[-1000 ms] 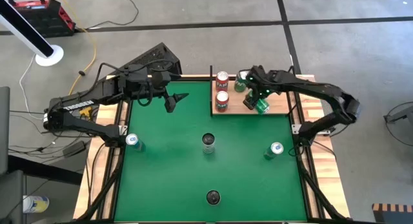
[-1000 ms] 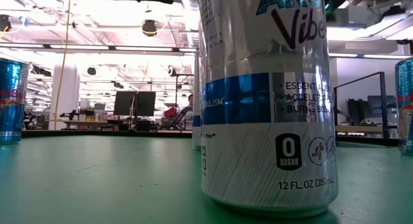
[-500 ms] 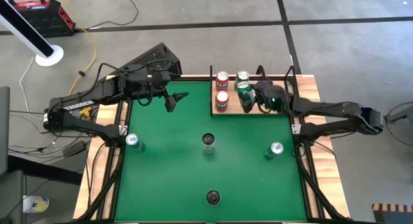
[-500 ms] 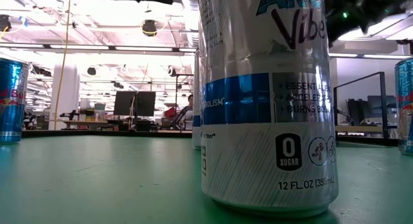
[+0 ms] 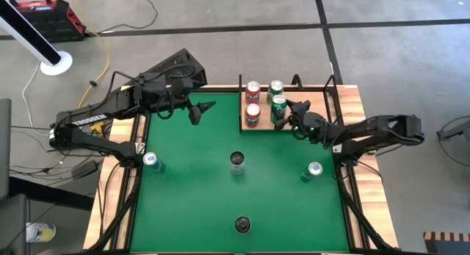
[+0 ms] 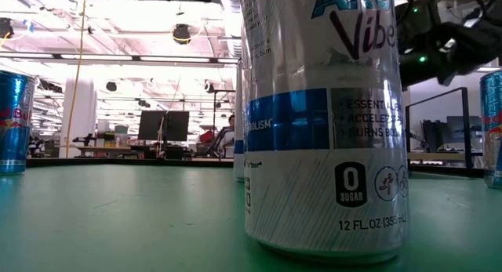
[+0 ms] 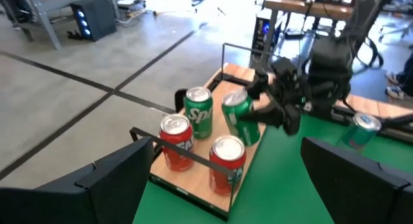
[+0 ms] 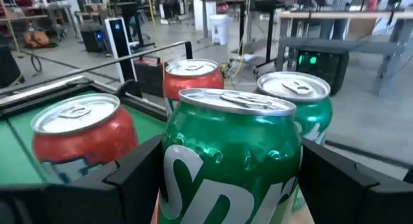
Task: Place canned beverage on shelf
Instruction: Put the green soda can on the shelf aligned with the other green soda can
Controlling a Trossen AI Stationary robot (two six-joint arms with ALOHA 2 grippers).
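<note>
— Where's the can now?

— The green aluminium soda can (image 5: 278, 109) is held at a slight tilt just over the pale-wood shelf panel with the thin black edge (image 5: 322, 112), at the table's far right corner. The right gripper (image 5: 291, 119) grips it, fingers spread wide on either side of the body.

— How would it handle?

— I'd guess smooth painted metal, slippery, thin-walled enough to dent if squeezed hard. If full, it has some weight and would stand steady. The mid-body is the place to hold it, where the fingers flank it.

— Much room there?

— Tight on one side. A second green soda can (image 5: 275, 87) stands just beyond it toward the far edge, and two red soda cans (image 5: 252, 102) sit close beside on the shelf's inner side. Toward the table's right edge the shelf is bare, so after letting go I'd back the gripper out that way or straight up.

— And the other arm?

— The left gripper (image 5: 200, 110) hangs open over the green felt tabletop (image 5: 191, 189) near the far left corner, well apart.
</note>
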